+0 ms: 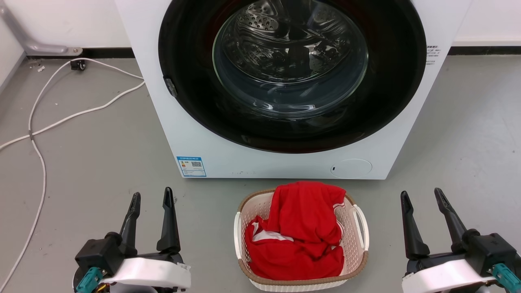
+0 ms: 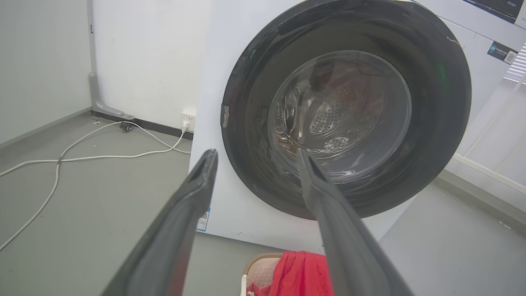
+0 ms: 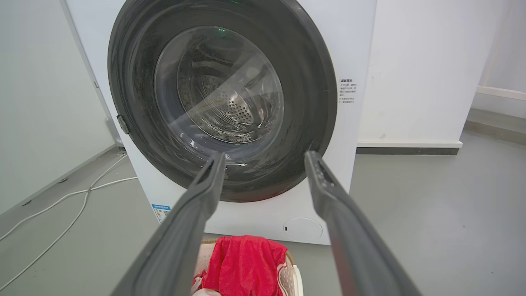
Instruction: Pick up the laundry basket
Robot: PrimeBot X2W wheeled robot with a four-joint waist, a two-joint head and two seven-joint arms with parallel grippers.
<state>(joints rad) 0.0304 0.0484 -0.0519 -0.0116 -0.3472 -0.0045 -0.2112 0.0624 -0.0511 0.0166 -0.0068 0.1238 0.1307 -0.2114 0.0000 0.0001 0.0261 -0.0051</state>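
Laundry basket (image 1: 349, 234) is sitting on the floor (image 1: 101, 162) just in front of the washing machine (image 1: 195, 134), below its door (image 1: 291, 73). It's not lifted yet. Nothing of the pick is showing as done: no contact, and both claws are hanging clear of it.

Nearest me, left gripper (image 1: 152, 193) is hovering short of the machine's left front corner, fingers spread, nothing between them. Right gripper (image 1: 420, 192) is doing the same short of the machine's right front corner, also spread and empty. Both are pointing at the machine.

Next out, the basket is standing upright, with a small gap to the machine's front panel. Red garment (image 1: 303, 228) is lying heaped inside and draping over the rim (image 1: 301, 282) on the machine side.

Left to do, my read: bring a claw to each handle, close, lift level.

I'm counting:
- One basket with two white loop handles, left handle (image 1: 237, 236) and right handle (image 1: 362, 226).
- One red garment. Whether more is lying underneath, I can't tell.
- Two grippers.
- One washing machine, door looking shut.

Farthest out, off the machine's left side, white cable (image 1: 40, 122) is trailing across the floor toward the wall (image 1: 61, 20). One lead or two, I can't tell.
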